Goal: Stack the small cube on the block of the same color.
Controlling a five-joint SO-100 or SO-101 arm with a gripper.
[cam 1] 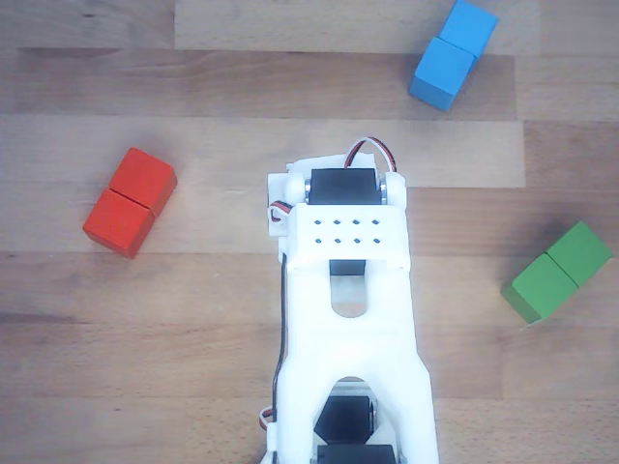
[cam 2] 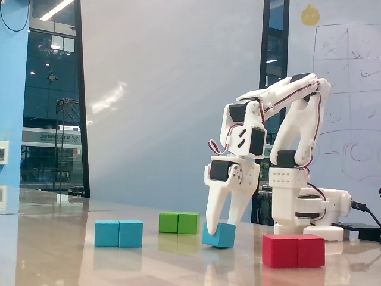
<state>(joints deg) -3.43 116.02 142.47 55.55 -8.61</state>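
Note:
In the fixed view my gripper (cam 2: 221,226) points down, its two fingers closed on the small light-blue cube (cam 2: 219,236). The cube is tilted, at or just above the tabletop. The light-blue two-segment block (cam 2: 119,233) lies to the left of the cube in that view, well apart from it. In the other view this block (cam 1: 453,53) lies at the top right. There the white arm (cam 1: 348,290) covers the gripper and the small cube, so both are hidden.
A red two-segment block (cam 1: 130,201) lies left of the arm and a green one (cam 1: 558,271) right of it in the other view. In the fixed view the green block (cam 2: 179,222) is behind the cube, the red block (cam 2: 293,250) front right, and the arm's base (cam 2: 303,211) at the right.

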